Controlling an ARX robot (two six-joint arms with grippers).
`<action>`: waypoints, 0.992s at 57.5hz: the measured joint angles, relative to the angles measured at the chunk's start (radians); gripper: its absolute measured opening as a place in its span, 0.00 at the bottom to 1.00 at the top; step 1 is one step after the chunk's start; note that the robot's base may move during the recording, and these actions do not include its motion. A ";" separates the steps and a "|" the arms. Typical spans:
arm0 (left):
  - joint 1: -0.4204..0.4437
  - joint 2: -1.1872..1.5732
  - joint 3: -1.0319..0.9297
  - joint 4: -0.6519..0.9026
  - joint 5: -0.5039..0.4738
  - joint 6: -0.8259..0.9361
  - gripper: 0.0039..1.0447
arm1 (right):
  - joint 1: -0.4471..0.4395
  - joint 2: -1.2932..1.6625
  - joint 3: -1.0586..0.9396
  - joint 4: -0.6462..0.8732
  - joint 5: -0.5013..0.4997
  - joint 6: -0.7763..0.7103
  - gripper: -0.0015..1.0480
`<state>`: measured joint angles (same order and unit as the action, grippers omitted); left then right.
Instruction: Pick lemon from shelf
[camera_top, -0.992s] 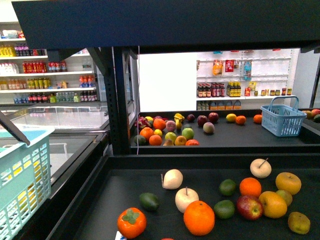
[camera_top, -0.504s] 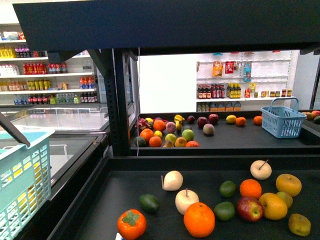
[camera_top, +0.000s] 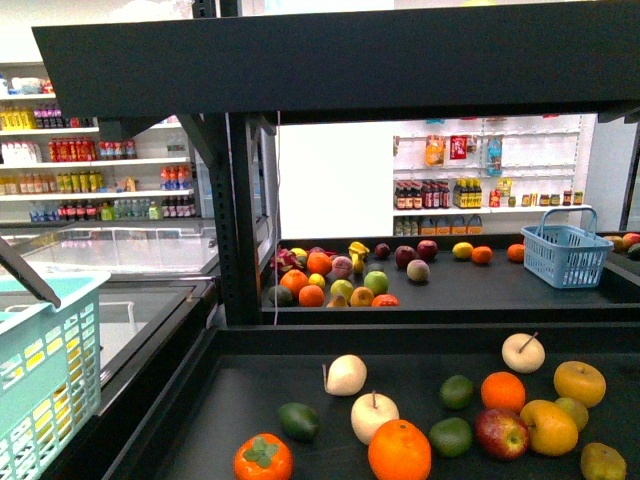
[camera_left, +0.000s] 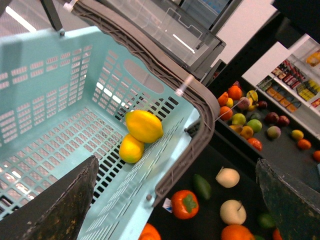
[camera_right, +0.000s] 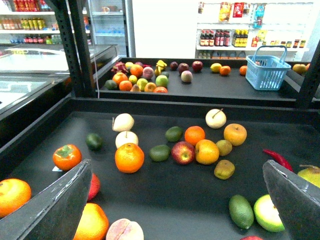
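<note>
The shelf (camera_top: 400, 338) is a black tiered stand with dark trays of mixed fruit. In the left wrist view a bright yellow lemon (camera_left: 144, 126) with a tapered tip lies inside a teal basket (camera_left: 60, 95), touching a second, rounder yellow fruit (camera_left: 131, 148). My left gripper (camera_left: 175, 205) hangs open over the basket's near rim and the tray's edge, holding nothing. My right gripper (camera_right: 172, 205) is open above bare tray (camera_right: 175, 195), with fruit on all sides. A small yellow oval fruit (camera_top: 462, 250) lies on the far tray. Neither arm shows in the front view.
The near tray holds an orange (camera_top: 399, 451), a persimmon (camera_top: 264, 459), pale apples (camera_top: 346, 374), green avocados (camera_top: 299, 420), a red apple (camera_top: 501, 432) and yellow-orange fruits (camera_top: 548, 427). A blue basket (camera_top: 566, 254) stands on the far tray. The teal basket (camera_top: 40, 370) is at my left.
Everything in the front view has slid down a little, so the view has risen or tilted slightly. No fruit has moved on the trays.
</note>
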<state>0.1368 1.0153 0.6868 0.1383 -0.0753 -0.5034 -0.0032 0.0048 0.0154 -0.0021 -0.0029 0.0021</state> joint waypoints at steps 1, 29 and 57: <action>-0.013 -0.016 -0.010 0.000 -0.017 0.006 0.93 | 0.000 0.000 0.000 0.000 0.000 0.000 0.98; -0.581 -0.351 -0.566 0.372 -0.351 0.481 0.26 | 0.000 0.000 0.000 0.000 0.002 0.000 0.98; -0.304 -0.660 -0.643 0.171 -0.082 0.492 0.02 | 0.000 0.000 0.000 0.000 0.000 0.000 0.98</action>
<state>-0.1669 0.3550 0.0437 0.3096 -0.1577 -0.0113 -0.0032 0.0048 0.0154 -0.0021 -0.0025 0.0017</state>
